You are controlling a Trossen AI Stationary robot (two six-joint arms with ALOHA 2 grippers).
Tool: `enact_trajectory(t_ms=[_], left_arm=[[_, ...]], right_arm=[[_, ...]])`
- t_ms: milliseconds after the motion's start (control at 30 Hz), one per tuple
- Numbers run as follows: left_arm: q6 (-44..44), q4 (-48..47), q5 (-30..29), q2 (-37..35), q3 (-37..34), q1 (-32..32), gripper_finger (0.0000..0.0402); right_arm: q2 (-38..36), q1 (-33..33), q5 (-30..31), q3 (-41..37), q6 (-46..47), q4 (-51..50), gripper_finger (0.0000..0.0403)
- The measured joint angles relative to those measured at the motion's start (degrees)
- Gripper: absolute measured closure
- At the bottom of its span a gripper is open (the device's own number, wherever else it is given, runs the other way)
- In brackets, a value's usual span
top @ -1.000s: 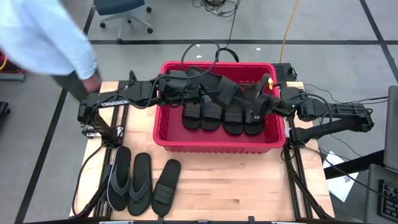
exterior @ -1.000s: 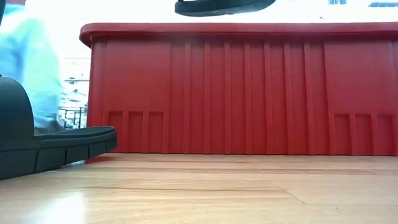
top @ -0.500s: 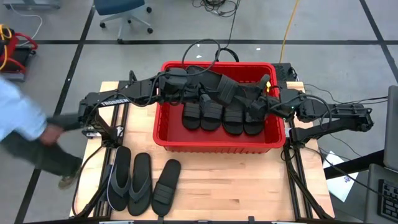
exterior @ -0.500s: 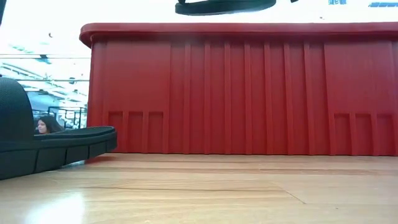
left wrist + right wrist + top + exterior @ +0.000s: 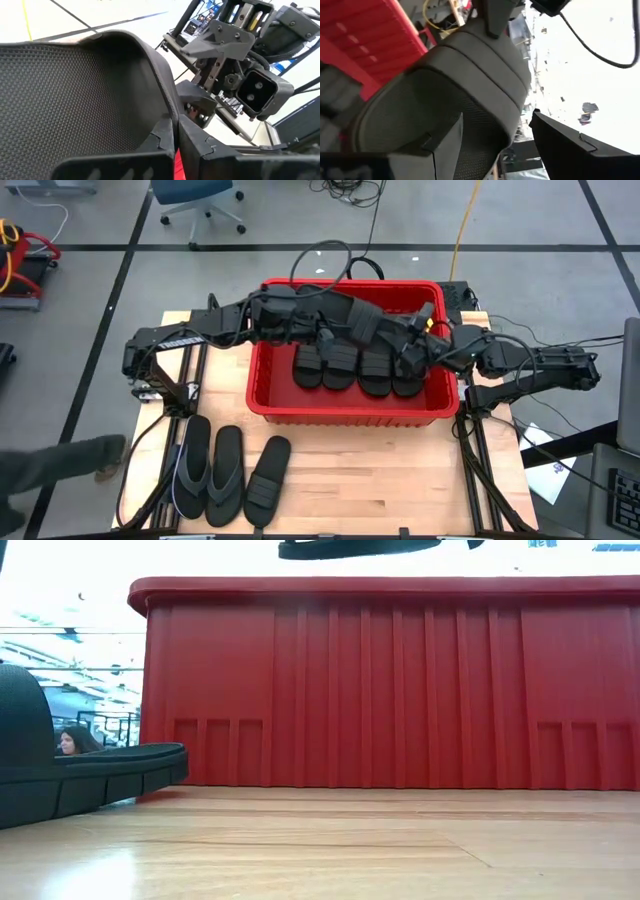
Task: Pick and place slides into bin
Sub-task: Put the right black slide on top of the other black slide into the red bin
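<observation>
Your table (image 5: 380, 470) is pale wood planking on a grey floor, with a blue chair (image 5: 195, 192) beyond the far edge and a person's leg (image 5: 55, 465) at the left.

The left gripper (image 5: 340, 320) hangs over the bin's (image 5: 350, 412) far half, its fingers (image 5: 200, 145) pinched together on a slide (image 5: 365, 326) — you can see the dimpled, matte footbed (image 5: 65, 100) curving up in the left wrist view. The right gripper (image 5: 412, 352) comes in from the other side at the same slide, its fingers (image 5: 570, 145) spread wide, one to each side of the slide's rounded end; whether they touch it cannot be told. The slide is in the air, above the bin's rim (image 5: 400, 585), as the low view shows from below.

Under it, four band-strap slides (image 5: 358, 368) lie side by side on the bin floor, toes toward the near wall, filling most of the width. The bin is red plastic, rectangular, its outer wall (image 5: 400, 690) ribbed with vertical ridges.

Outside the bin, on the near left of the table, a thong pair (image 5: 208, 470) lies flat with one more band-strap slide (image 5: 267, 478) just beside it, tilted — close to the bin. The near right of the table is bare wood. Cables (image 5: 330, 265) loop past the far rim.
</observation>
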Motion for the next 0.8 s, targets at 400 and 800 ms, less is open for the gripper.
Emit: enact_trajectory(t_ms=[400,800], left_arm=[[-0.57,-2.27,1.04,-0.09,0.02,-0.44,0.0401],[-0.75,-5.53,0.52,-0.26,0.11,-0.44,0.0401]], right_arm=[[5.04,-0.04,-2.16,-0.02,-5.12,6.23,0.0177],[10.21,0.23,2.11,-0.02,-5.78,10.62,0.0271]])
